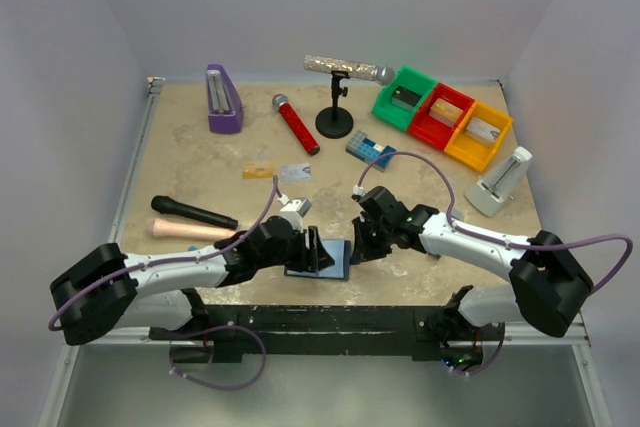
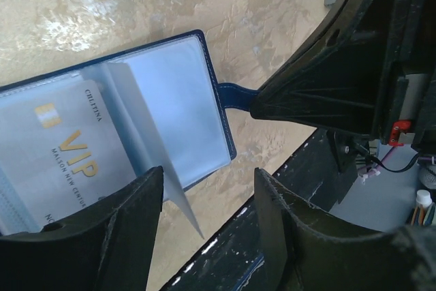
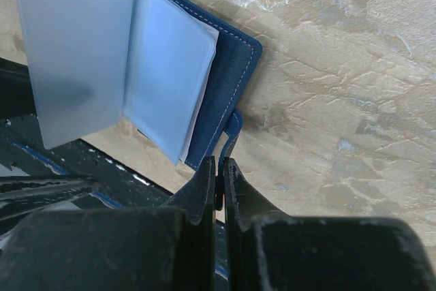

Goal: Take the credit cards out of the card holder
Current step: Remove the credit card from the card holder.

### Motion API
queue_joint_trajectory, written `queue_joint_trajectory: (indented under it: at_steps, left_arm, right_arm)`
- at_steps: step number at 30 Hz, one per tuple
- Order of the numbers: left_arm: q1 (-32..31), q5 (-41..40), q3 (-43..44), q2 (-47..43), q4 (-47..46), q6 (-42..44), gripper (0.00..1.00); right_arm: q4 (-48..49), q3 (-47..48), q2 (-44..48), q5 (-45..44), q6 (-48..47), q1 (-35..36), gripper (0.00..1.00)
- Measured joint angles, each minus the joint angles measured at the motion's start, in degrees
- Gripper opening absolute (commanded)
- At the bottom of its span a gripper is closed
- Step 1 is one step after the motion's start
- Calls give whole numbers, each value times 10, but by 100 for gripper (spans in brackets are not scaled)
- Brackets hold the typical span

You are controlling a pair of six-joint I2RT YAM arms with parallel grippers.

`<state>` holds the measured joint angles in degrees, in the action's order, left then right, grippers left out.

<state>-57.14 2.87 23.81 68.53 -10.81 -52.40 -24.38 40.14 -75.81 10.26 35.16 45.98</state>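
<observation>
The dark-blue card holder (image 1: 330, 265) lies open at the table's front edge, its pale pockets fanned up (image 3: 82, 59). In the left wrist view a silver card printed "VIP" (image 2: 61, 161) sits in a pocket of the holder (image 2: 221, 124). My right gripper (image 1: 362, 243) is shut on the holder's closure tab (image 3: 231, 131), pinched between its fingertips (image 3: 219, 168). My left gripper (image 2: 208, 202) is open, and one pocket leaf's corner (image 2: 184, 212) hangs between its fingers without being clamped. A gold card (image 1: 258, 171) and a silver card (image 1: 295, 172) lie on the table beyond the holder.
A black microphone (image 1: 193, 212) and a peach handle (image 1: 190, 231) lie left. A red microphone (image 1: 296, 124), purple block (image 1: 223, 99), stand (image 1: 335, 119) with a glitter microphone (image 1: 348, 69), blue-and-white block (image 1: 371, 150), coloured bins (image 1: 443, 117) and white holder (image 1: 500, 182) stand behind. A black rail (image 2: 231, 250) runs in front.
</observation>
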Motion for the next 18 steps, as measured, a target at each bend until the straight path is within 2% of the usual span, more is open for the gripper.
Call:
queue_joint_trajectory:
  at_steps: [3, 10, 18]
  left_arm:
    - [0, 21, 7, 30, -14, 1, 59]
    - [-5, 63, 32, 85, -37, 1, 58]
    - [-7, 76, 54, 98, -58, 7, 59]
  right_arm:
    - [0, 0, 0, 0, 0, 0, 2]
    - [-13, 0, 7, -5, 1, 0, 40]
    - [-70, 2, 89, -49, 2, 0, 55]
